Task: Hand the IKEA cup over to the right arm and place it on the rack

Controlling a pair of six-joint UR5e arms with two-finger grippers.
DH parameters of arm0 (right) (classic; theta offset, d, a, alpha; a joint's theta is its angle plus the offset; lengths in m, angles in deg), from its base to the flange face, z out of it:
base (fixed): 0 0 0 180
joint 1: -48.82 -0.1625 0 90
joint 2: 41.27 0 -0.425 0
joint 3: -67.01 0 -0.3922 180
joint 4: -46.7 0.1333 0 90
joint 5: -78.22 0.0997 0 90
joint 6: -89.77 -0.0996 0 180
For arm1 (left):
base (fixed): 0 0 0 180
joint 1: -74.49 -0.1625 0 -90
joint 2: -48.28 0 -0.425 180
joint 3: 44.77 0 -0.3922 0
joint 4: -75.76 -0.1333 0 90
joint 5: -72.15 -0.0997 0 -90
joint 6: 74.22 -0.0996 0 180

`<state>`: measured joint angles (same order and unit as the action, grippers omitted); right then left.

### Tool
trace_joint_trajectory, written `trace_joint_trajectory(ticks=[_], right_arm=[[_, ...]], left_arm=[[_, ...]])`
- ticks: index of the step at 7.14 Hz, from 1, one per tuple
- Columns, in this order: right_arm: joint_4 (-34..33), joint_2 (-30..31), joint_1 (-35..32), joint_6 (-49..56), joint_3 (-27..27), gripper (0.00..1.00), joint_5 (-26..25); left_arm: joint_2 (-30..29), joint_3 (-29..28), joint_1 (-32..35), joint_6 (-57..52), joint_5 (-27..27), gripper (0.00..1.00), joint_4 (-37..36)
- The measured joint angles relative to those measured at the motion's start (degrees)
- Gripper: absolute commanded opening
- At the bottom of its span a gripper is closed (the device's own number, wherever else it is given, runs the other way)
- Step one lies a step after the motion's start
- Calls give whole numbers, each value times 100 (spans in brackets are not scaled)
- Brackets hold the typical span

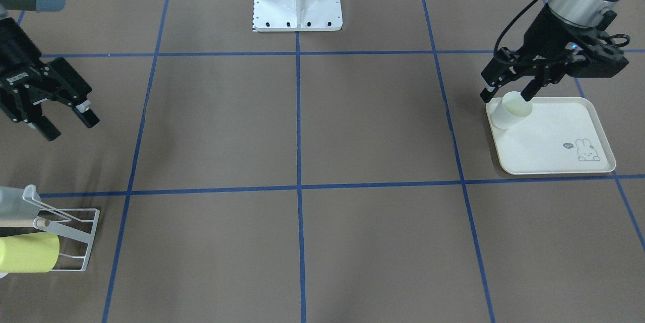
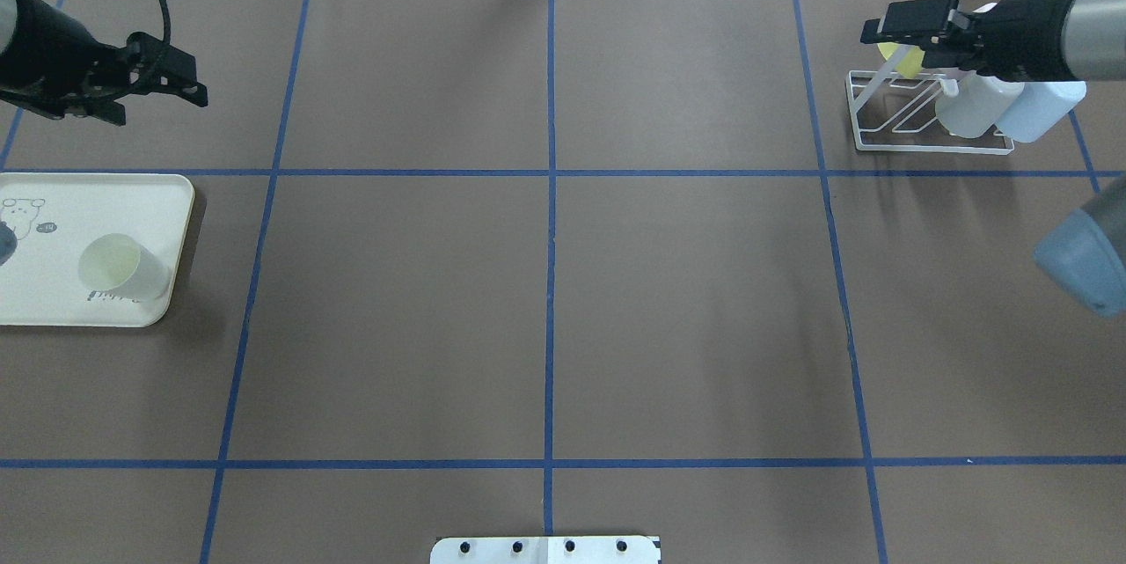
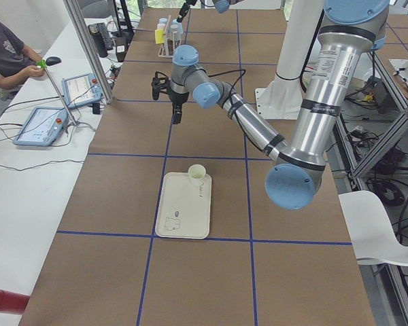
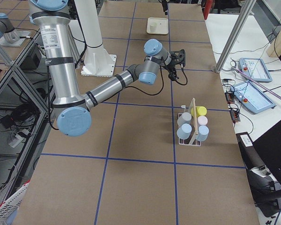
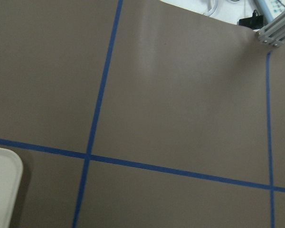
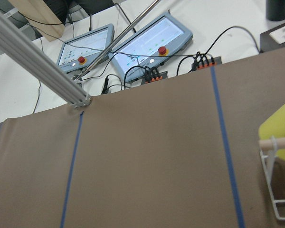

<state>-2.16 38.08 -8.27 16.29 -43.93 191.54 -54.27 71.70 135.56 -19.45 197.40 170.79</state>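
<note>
Brown taped table (image 2: 686,300): my left gripper (image 1: 506,95) hovers wide open, empty, with the cup (image 2: 123,267) upright on its tray (image 2: 106,194) below and basewards of the jaws, so pre-grasp I'd say. Farther off, the right gripper (image 1: 70,127) is open and empty, rack (image 2: 897,120) low beside its jaws for the drop-off.

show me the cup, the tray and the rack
cup (image 2: 110,260): overhead view, inside its open mouth
tray (image 2: 106,203): overhead view, bare floor beside the cup
rack (image 1: 22,222): front-facing view, on its wooden dowel
</note>
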Motion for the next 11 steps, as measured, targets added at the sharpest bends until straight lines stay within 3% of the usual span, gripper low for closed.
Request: trace_joint_trajectory(ticks=[2, 4, 8, 11], right_arm=[[-1, -179, 863, -562, -99, 100, -770], [1, -197, 1443, -783, -186, 100, -1421], [8, -203, 1629, -825, -200, 100, -1547], [15, -209, 1645, -826, -200, 100, -1540]], left_arm=[[705, -38, 77, -853, 90, 100, -92], [1257, -127, 40, -764, 29, 100, 463], [1546, -792, -405, -81, -448, 100, 1729], [1732, -1159, -514, -41, -476, 100, 2320]])
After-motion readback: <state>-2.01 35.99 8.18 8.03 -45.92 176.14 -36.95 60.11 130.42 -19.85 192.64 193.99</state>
